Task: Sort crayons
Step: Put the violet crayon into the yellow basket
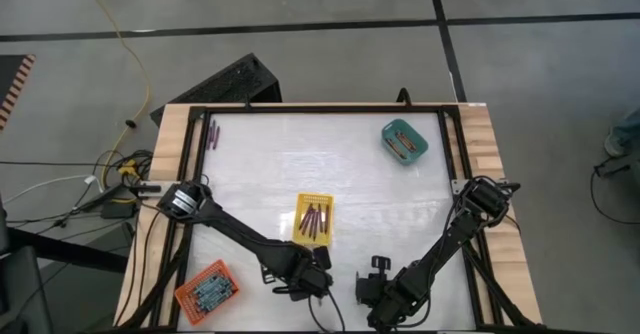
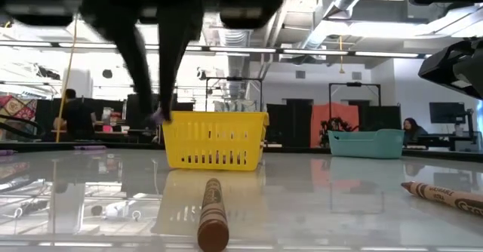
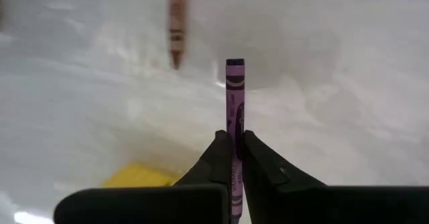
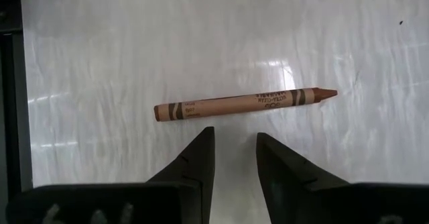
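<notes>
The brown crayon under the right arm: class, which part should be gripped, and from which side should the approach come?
Grip the brown crayon at mid-length, coming straight down from above. It lies flat on the bare table, alone, so its long sides are free. The right end effector stands open just beside it, its fingers still to be turned to close across the thin barrel, clear of the pointed tip.

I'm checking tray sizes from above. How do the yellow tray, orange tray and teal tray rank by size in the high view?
1. Orange tray and yellow tray: look alike, so no ranking between them.
2. Teal tray: looks slightly smaller.
</notes>
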Motion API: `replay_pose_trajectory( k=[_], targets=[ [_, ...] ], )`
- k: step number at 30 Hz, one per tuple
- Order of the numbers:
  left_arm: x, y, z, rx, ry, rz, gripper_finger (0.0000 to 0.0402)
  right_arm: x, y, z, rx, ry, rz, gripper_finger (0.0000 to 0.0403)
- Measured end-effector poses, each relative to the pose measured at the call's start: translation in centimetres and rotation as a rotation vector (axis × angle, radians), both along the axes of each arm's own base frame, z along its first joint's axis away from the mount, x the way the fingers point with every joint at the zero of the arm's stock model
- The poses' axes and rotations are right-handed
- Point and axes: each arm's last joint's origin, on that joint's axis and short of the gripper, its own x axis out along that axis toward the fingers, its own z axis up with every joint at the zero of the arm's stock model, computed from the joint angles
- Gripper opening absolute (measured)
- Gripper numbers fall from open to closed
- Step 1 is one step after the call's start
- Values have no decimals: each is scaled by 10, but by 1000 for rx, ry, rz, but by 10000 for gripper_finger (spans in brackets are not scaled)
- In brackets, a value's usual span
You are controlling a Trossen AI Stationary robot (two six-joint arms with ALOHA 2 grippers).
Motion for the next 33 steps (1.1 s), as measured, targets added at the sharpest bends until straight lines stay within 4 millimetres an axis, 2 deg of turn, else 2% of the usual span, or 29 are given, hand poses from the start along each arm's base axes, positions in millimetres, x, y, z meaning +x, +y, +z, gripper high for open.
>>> replay_pose_trajectory(
  k=[7,16,27,33],
  targets=[
    [4,12,25,159,-17,-53,0,0,0,0,-1,0,2,116],
    [19,58,31,324,2,-27,0,0,0,0,-12,-14,-5,116],
    [33,109,31,312,37,33,0,0,0,0,-26,-23,-11,116],
    [37,116,31,297,36,-26,4,0,-1,0,-36,-34,-17,116]
  ],
)
